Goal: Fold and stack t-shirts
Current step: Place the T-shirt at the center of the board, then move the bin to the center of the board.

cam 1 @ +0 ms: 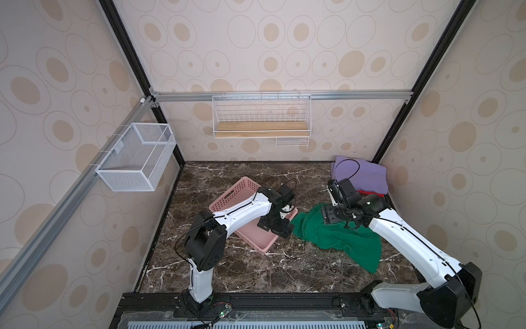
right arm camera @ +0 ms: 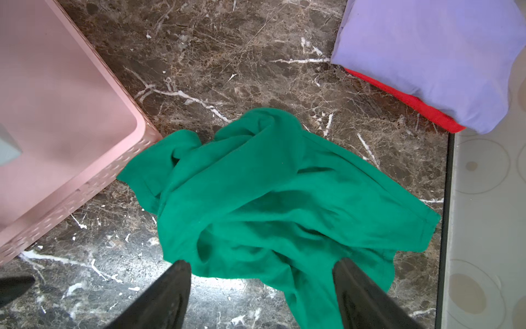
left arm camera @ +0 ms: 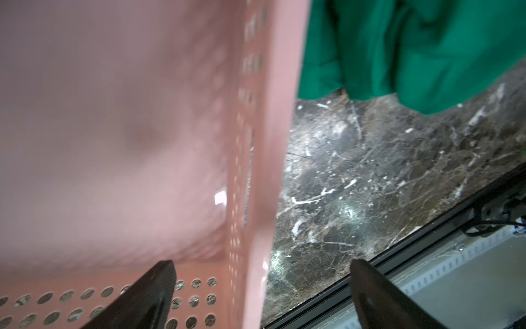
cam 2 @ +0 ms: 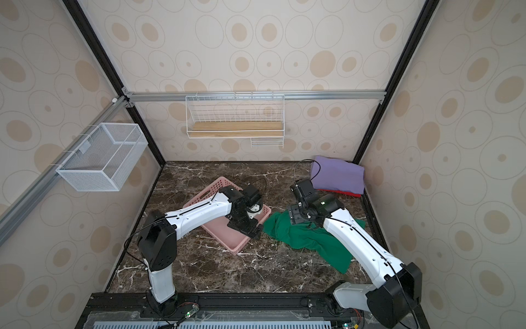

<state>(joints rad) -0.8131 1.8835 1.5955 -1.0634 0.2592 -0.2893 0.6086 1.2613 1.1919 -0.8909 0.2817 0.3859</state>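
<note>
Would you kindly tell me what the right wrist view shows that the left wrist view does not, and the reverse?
Only the right wrist view: the lavender t-shirt lying on the red t-shirt, and the right hand open over the green t-shirt. Only the left wrist view: the left hand open, with the pink basket wall running between its fingers. Both: the crumpled green t-shirt, the pink basket and the marble table.

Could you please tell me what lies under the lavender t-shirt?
A red t-shirt lies under the lavender t-shirt; only its edge shows. The rest is covered and cannot be seen.
</note>
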